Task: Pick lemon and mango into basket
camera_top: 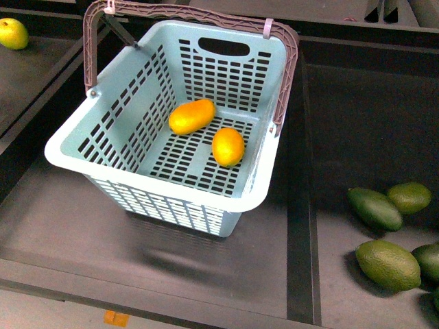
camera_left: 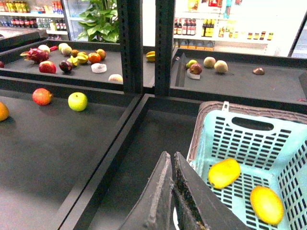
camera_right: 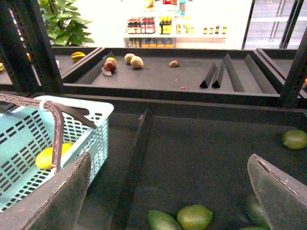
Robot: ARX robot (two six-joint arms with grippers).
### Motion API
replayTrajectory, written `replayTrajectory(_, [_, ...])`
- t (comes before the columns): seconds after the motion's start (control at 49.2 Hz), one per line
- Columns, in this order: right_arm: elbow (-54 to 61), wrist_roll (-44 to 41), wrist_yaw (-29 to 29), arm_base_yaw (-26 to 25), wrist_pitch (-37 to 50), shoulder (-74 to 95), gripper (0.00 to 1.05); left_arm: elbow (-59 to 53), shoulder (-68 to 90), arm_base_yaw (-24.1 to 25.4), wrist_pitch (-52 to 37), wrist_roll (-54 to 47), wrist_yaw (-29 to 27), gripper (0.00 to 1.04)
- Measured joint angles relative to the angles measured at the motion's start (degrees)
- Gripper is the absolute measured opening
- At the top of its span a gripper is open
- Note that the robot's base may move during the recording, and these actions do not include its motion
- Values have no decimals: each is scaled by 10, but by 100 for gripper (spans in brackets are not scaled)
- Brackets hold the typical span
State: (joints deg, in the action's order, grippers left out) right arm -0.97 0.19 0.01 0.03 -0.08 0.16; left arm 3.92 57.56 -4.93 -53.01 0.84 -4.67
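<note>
The turquoise basket (camera_top: 68, 152) stands on the dark shelf, handles swung back. Inside lie the elongated mango (camera_top: 192, 116) and, beside it, the shorter oval lemon (camera_top: 228, 147), slightly apart. Neither arm shows in the front view. In the left wrist view my left gripper (camera_left: 171, 155) is shut and empty, just outside the basket (camera_left: 211, 132), with the mango (camera_left: 224, 173) and lemon (camera_left: 266, 205) beyond its wall. In the right wrist view my right gripper (camera_right: 170, 157) is open and empty, to the side of the basket (camera_right: 91, 112); one yellow fruit (camera_right: 46, 158) shows inside.
Dark green oval fruits (camera_top: 387, 264) lie in the bin right of the basket, behind a raised divider (camera_top: 300, 205); they also lie below my right gripper (camera_right: 194, 216). A yellow-green apple (camera_top: 12, 33) sits far left. Apples (camera_left: 77, 101) lie in the left bin.
</note>
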Motion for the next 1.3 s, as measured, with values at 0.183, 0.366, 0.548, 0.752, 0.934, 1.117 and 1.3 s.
replayTrajectory(0.183, [0, 0, 0, 0, 0, 0, 96, -17, -83, 46, 65, -2, 43, 3])
replayTrajectory(0.366, [0, 0, 0, 0, 0, 0, 96, -30, -164, 47, 134, -2, 47, 3])
replayTrajectory(0.548, [0, 0, 0, 0, 0, 0, 96, -30, -266, 47, 226, -2, 47, 3])
replayTrajectory(0.752, [0, 0, 0, 0, 0, 0, 96, -30, -350, 47, 306, -2, 47, 3])
replayTrajectory(0.934, [0, 0, 0, 0, 0, 0, 96, -30, -398, 47, 352, -2, 47, 3])
replayTrajectory(1.117, [0, 0, 0, 0, 0, 0, 96, -30, -447, 47, 401, -2, 47, 3])
replayTrajectory(1.3, [0, 0, 0, 0, 0, 0, 96, -30, -487, 47, 443, -2, 47, 3])
